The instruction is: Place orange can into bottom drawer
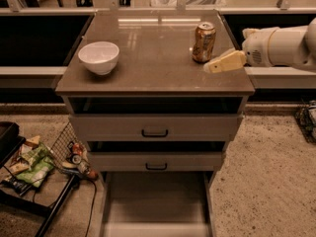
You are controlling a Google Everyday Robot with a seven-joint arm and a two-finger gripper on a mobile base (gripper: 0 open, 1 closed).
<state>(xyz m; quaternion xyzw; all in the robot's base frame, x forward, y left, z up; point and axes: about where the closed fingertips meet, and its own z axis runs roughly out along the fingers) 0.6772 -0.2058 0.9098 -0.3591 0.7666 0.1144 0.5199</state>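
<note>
The orange can (203,42) stands upright on the brown cabinet top (153,63), toward its back right. My gripper (223,63) reaches in from the right at the top's right edge, its tip just right of and in front of the can, not touching it. The bottom drawer (156,201) is pulled out below the two upper drawers, and its flat floor holds nothing.
A white bowl (98,57) sits on the left of the cabinet top. Two upper drawers with black handles (155,132) are slightly open. A wire basket with snack packs and cans (44,157) stands on the floor at the left. A shelf runs along behind the cabinet.
</note>
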